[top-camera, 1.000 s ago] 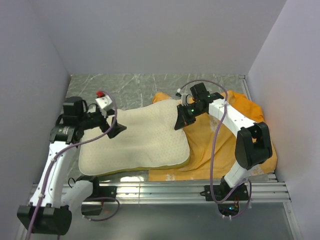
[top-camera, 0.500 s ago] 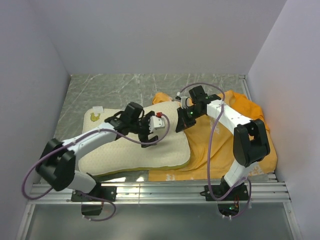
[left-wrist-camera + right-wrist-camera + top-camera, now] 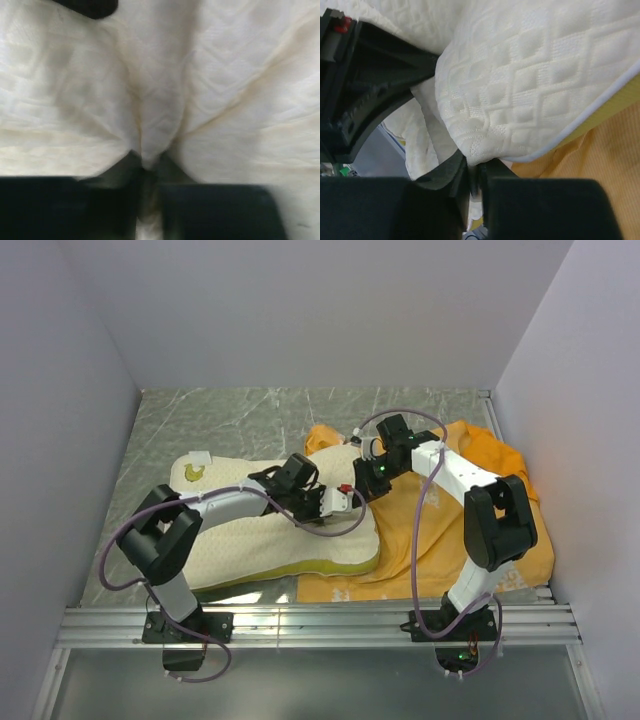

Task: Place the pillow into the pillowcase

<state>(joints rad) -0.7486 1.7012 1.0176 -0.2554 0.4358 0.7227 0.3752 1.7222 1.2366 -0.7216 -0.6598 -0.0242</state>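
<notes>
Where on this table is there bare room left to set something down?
Bare table runs along the far wall, beyond the pillow and pillowcase; a narrower strip lies between the left wall and the pillow. The middle and right are crowded: the left hand and right hand pinch the pillow's right end over the pillowcase.

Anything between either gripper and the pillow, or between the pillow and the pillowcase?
Nothing visible. The left gripper pinches a fold in the top of the pillow; the right gripper pinches its edge. The pillow's right end lies on the pillowcase, with no other object between them. Where the case's opening lies cannot be told.
</notes>
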